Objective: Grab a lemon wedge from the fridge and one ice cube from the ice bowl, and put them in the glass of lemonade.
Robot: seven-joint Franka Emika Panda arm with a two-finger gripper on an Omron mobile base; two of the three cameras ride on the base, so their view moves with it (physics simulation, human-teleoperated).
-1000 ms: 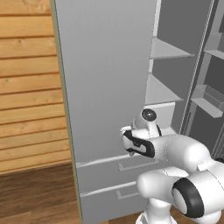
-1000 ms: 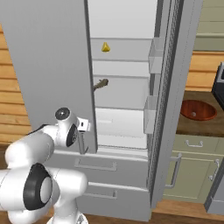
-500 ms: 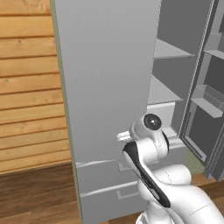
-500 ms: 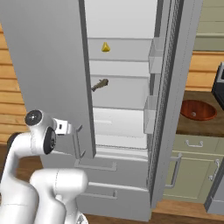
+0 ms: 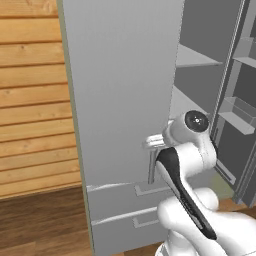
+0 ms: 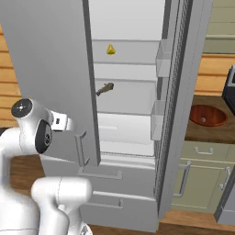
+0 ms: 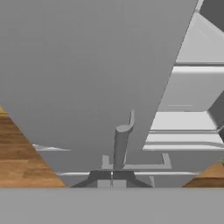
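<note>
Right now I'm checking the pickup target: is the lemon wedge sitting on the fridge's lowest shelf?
No, the lemon wedge sits on the top visible shelf of the fridge, above the shelf holding a brownish item.

I've got the fridge (image 6: 137, 114) open ahead, its left door (image 5: 120, 90) swung out toward me, and the gripper (image 7: 112, 176) sits by that door's handle (image 7: 121, 144), near the door's lower edge. Inside, the lemon wedge (image 6: 110, 49) lies on the upper shelf (image 6: 126, 59), above a small item (image 6: 105, 88) on the next shelf. A sink sits in the counter (image 6: 209, 131) right of the fridge.

Lemon wedge (image 6: 110, 49) on open fridge (image 6: 55, 69) shelf
</note>
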